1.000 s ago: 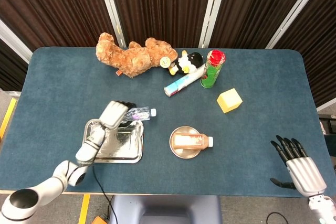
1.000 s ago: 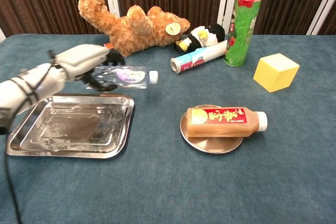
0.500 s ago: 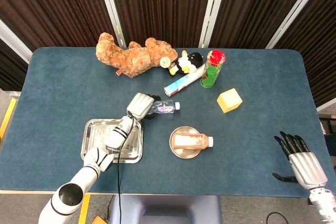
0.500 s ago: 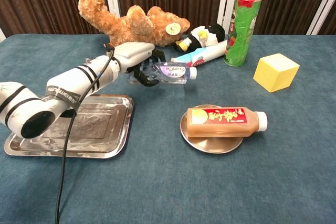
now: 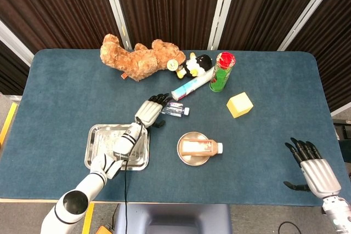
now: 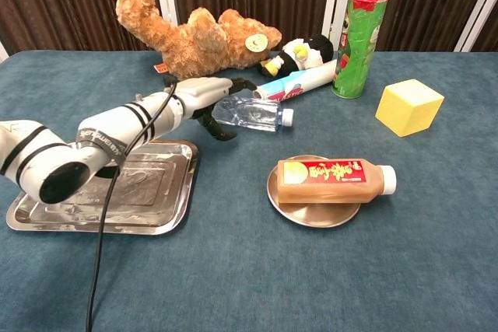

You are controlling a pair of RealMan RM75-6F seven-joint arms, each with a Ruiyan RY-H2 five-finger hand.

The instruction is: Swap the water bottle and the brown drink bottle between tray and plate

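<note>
The clear water bottle lies on its side on the blue table, between the tray and the toys, cap pointing right. My left hand is at the bottle's base end with its fingers spread apart around it, no longer closed on it. The metal tray has nothing in it. The brown drink bottle lies on the round plate. My right hand hangs open over the table's near right corner.
Along the back lie a brown teddy bear, a penguin plush and a white-blue tube. A green can stands upright, with a yellow block to its right.
My left hand carried the water bottle from above the tray rightward, lowered it onto the table and spread its fingers. The right hand barely moved.
</note>
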